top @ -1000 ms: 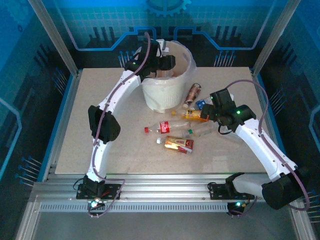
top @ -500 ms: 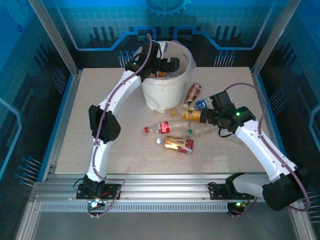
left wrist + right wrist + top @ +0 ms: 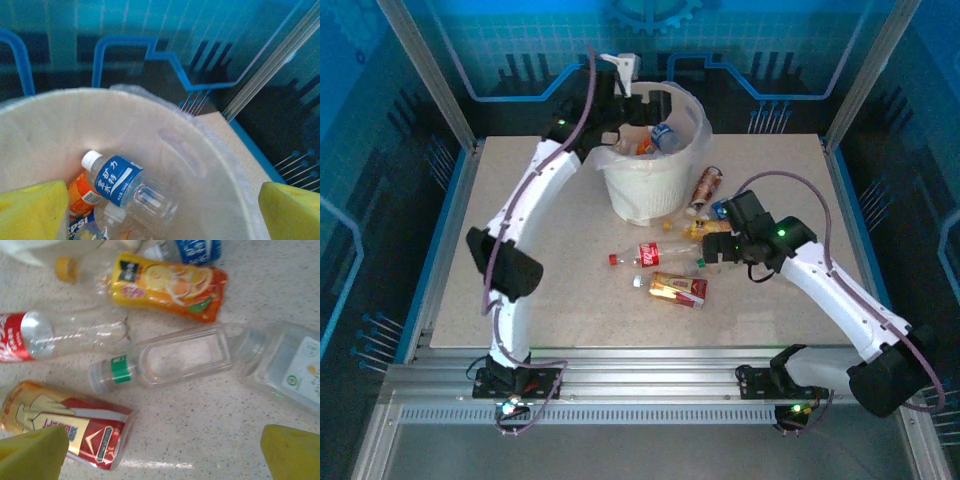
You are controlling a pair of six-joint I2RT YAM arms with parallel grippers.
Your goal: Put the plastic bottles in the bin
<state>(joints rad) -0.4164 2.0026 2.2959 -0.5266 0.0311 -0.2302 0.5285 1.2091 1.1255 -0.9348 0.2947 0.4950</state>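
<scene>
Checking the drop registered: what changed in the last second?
The left gripper opened over the tall white bag-lined bin and pulled back; a clear blue-labelled bottle now lies inside. The right gripper, open throughout, slid left over the clear green-banded bottle. The red-labelled bottle and red-and-gold bottle on the table stayed put.

The left pincer (image 3: pixel 162 212) hangs above the round white plastic-lined bin (image 3: pixel 220 165), its yellow fingertips (image 3: pixel 30 210) wide apart. Inside, a clear bottle with blue label and white cap (image 3: pixel 120 182) lies across an orange-labelled bottle (image 3: pixel 82 197).
</scene>
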